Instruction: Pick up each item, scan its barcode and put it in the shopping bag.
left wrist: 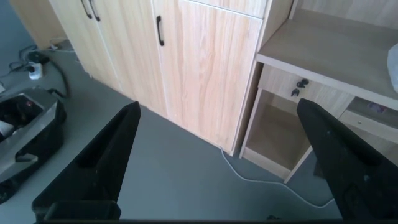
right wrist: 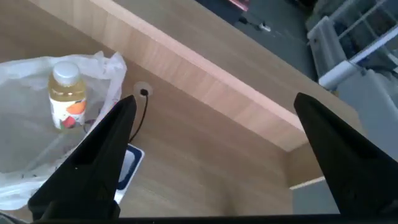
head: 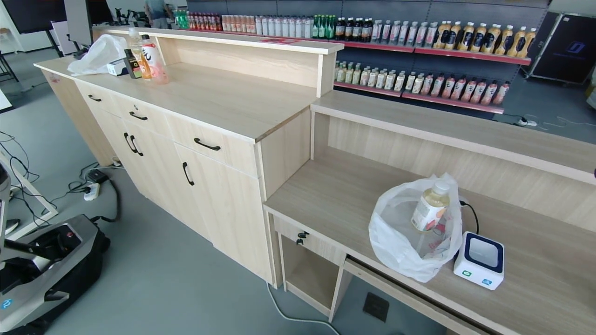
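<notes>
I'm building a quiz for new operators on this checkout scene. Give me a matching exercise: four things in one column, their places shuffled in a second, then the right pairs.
1 yellow-drink bottle
2 scanner
3 power strip
4 pink-labelled bottle

A on the floor
B on the high counter
C inside the shopping bag
D on the low desk, beside the bag

Pairs: 1-C, 2-D, 3-A, 4-B.
</notes>
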Robot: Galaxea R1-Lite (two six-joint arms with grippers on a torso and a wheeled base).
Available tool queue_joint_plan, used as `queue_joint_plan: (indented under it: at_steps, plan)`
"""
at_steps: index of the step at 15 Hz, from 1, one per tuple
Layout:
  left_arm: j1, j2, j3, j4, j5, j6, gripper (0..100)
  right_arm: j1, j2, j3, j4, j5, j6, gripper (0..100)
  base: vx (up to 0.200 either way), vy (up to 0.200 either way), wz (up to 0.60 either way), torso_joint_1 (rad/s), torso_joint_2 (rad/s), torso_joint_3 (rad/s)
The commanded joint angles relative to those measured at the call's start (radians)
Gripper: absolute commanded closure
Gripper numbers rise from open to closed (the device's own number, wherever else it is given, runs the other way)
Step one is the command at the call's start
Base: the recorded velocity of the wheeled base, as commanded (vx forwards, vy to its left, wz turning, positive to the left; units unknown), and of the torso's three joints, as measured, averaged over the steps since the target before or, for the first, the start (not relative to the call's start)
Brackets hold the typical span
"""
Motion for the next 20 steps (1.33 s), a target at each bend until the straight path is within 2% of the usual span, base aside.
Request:
queue_joint_plan:
  at_steps: [1,2,3,5,6,8,10,13,14,16,20]
  plan:
    - [0.000,0.000,0.000,0.000,-0.001,0.000,0,-0.018,-0.173,0.019,0.054,-0.105,0.029,0,0.000,0.000,-0.60,-0.002,0.00,0.002]
    - [0.000,0.000,0.000,0.000,0.000,0.000,0,-0.009,-0.139,0.008,0.062,-0.132,0.043,0,0.000,0.000,-0.60,-0.002,0.00,0.012]
    - [0.000,0.000,0.000,0.000,-0.001,0.000,0,-0.069,-0.062,-0.030,0.067,-0.168,0.084,0,0.000,0.000,-0.60,0.002,0.01,-0.002]
    - [0.000,0.000,0.000,0.000,0.000,0.000,0,-0.172,0.099,-0.116,0.102,-0.179,0.101,0,0.000,0.000,-0.60,0.012,0.00,0.005]
    - [0.000,0.000,0.000,0.000,0.000,0.000,0,-0.233,0.163,-0.155,0.131,-0.181,0.101,0,0.000,0.000,-0.60,-0.002,0.00,0.002]
    - [0.000,0.000,0.000,0.000,0.000,0.000,0,-0.296,0.306,-0.242,0.159,-0.184,0.099,0,0.000,0.000,-0.60,0.002,0.00,0.002]
    - [0.000,0.000,0.000,0.000,0.000,0.000,0,-0.413,0.410,-0.268,0.177,-0.161,0.064,0,0.000,0.000,-0.30,0.004,0.00,0.004]
    - [0.000,0.000,0.000,0.000,0.000,0.000,0,-0.526,0.525,-0.256,0.206,-0.010,-0.108,0,0.000,0.000,0.00,0.000,0.00,0.000]
    - [0.000,0.000,0.000,0.000,0.000,0.000,0,-0.597,0.574,-0.270,0.261,0.080,-0.257,0,0.000,0.000,0.00,0.000,0.00,0.000]
    - [0.000,0.000,0.000,0.000,0.000,0.000,0,-0.597,0.639,-0.313,0.272,0.160,-0.405,0,0.000,0.000,0.00,0.000,0.00,0.000]
    - [0.000,0.000,0.000,0.000,-0.001,0.000,0,-0.597,0.728,-0.368,0.277,0.289,-0.445,0,0.000,0.000,0.00,0.000,0.00,0.000]
